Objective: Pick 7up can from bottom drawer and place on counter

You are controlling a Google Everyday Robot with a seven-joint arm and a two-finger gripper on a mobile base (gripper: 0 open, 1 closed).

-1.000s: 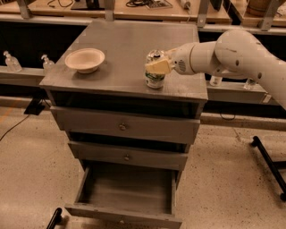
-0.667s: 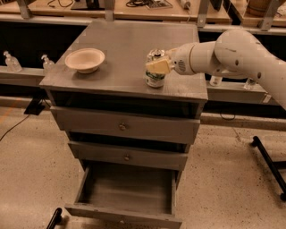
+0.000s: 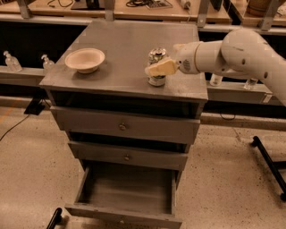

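The 7up can (image 3: 157, 56) stands upright on the grey counter (image 3: 120, 49), near its front right part. My gripper (image 3: 158, 64) reaches in from the right and is open around the can's middle. One tan finger (image 3: 159, 68) crosses the can's front side; the other finger is mostly hidden behind it. The bottom drawer (image 3: 127, 190) is pulled open below, and its inside shows nothing in it.
A cream bowl (image 3: 85, 59) sits on the counter's left part. Two closed grey drawers (image 3: 123, 126) are above the open one. Clear plastic bottles (image 3: 11, 61) stand on ledges left and right behind the cabinet. Wooden tabletops (image 3: 134, 8) run along the back. A black stand leg (image 3: 268, 161) is at right.
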